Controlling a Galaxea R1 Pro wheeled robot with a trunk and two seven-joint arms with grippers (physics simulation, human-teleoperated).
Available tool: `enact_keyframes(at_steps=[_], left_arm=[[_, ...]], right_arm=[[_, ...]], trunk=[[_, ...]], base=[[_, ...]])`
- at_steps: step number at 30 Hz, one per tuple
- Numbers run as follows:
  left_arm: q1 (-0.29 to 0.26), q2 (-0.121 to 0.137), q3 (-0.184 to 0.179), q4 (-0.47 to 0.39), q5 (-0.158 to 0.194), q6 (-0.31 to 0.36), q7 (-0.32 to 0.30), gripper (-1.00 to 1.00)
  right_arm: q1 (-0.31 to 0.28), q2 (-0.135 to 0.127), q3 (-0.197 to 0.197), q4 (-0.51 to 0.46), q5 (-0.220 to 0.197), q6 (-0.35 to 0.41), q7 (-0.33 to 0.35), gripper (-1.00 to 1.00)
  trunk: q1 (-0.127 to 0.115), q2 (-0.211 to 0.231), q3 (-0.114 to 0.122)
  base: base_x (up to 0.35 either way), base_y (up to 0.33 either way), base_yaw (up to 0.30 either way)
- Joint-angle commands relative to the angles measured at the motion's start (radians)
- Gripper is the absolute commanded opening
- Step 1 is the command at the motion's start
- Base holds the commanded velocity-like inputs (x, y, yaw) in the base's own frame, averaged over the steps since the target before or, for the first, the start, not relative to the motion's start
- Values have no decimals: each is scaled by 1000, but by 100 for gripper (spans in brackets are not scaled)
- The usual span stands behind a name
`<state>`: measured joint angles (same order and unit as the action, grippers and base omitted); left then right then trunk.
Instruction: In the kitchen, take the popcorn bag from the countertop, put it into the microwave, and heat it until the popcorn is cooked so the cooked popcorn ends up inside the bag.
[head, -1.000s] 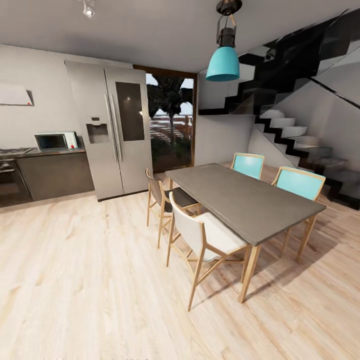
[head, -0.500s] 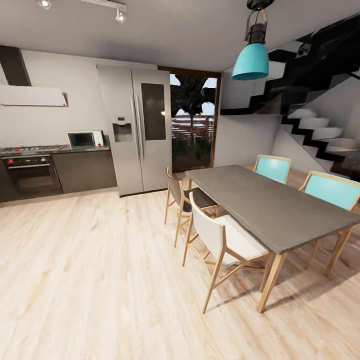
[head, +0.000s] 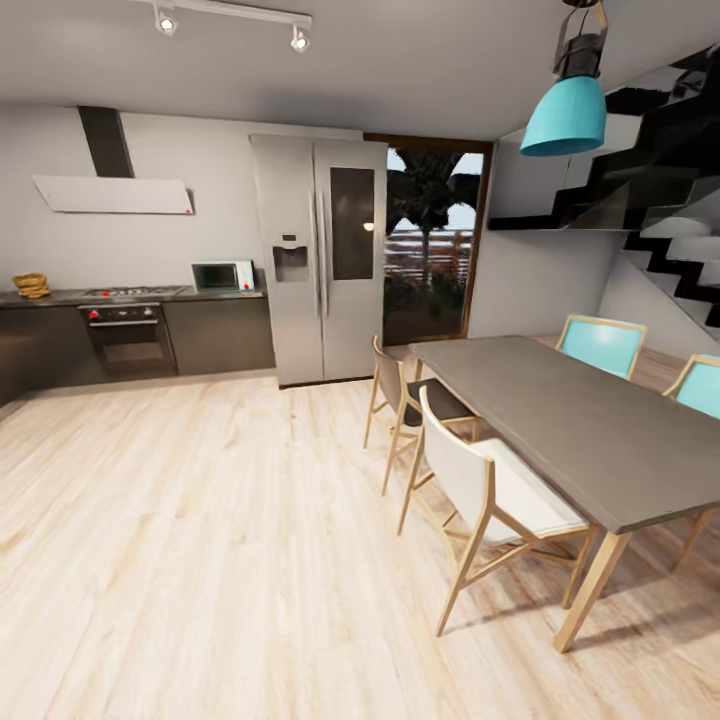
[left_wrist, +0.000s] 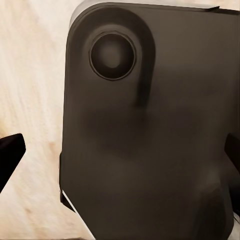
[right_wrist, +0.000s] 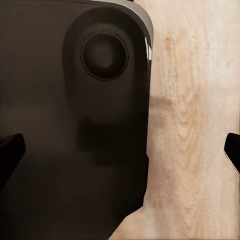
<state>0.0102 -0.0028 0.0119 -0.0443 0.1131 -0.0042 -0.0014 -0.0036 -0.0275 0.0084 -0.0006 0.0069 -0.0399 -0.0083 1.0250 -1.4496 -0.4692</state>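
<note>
You are still well away from the kitchen run. The popcorn bag (head: 31, 284) sits on the tabletop (head: 60, 297) at the far left, well apart from the microwave (head: 223, 275), which stands beside the fridge (head: 320, 255) with the hob (head: 132, 292) between them.

Left end effector (left_wrist: 120, 155) and right end effector (right_wrist: 120, 152): dark fingertips at the frame edges, spread wide, nothing held, over the robot's dark base (left_wrist: 150, 125).

Judgement: the sack looks light, soft and crushable (open mouth, kernels could spill). Take it low on the wrinkled side, keep it upright.
</note>
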Motion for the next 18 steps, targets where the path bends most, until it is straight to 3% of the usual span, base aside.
enact_keyframes(at_steps=[1,18], left_arm=[[1,0,0,-2,10,0,0,100],[1,0,0,-2,10,0,0,100]], right_arm=[[0,0,1,1,1,-3,-1,100],[0,0,1,1,1,-3,-1,100]], trunk=[[0,0,-1],[0,0,-1]], base=[[0,0,270],[0,0,270]])
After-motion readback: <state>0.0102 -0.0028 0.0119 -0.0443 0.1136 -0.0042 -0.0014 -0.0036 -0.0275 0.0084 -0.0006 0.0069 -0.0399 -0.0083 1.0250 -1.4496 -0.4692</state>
